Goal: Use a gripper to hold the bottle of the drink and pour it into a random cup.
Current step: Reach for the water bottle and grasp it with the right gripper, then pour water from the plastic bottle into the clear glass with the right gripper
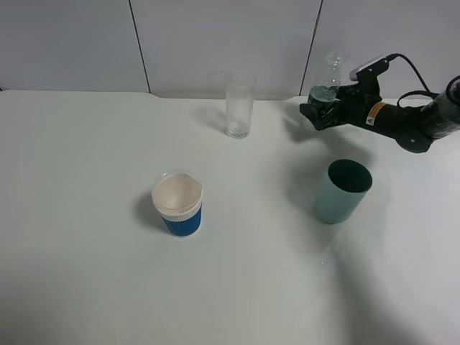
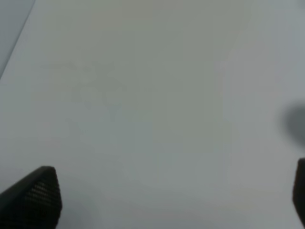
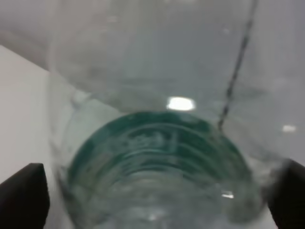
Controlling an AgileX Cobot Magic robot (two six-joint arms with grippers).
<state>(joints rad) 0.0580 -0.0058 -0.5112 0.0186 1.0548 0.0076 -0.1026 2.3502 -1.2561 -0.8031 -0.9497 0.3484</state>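
The bottle of the drink [image 1: 328, 80] is clear with a dark green label and stands upright near the table's far right edge. My right gripper [image 1: 321, 109] reaches in from the right and stands open, its jaws on either side of the bottle's lower body. In the right wrist view the bottle [image 3: 157, 157] fills the space between the two dark fingertips [image 3: 24, 195], with narrow gaps at the sides. The cup [image 1: 239, 104], a tall clear glass, stands to the left of the bottle. My left gripper [image 2: 162, 195] is open over bare table and does not show in the exterior high view.
A teal plastic cup [image 1: 343, 190] stands in front of the right arm. A white-rimmed cup with a blue sleeve [image 1: 178, 203] sits at the middle of the white table [image 1: 86, 251]. A grey panelled wall runs right behind the bottle and glass.
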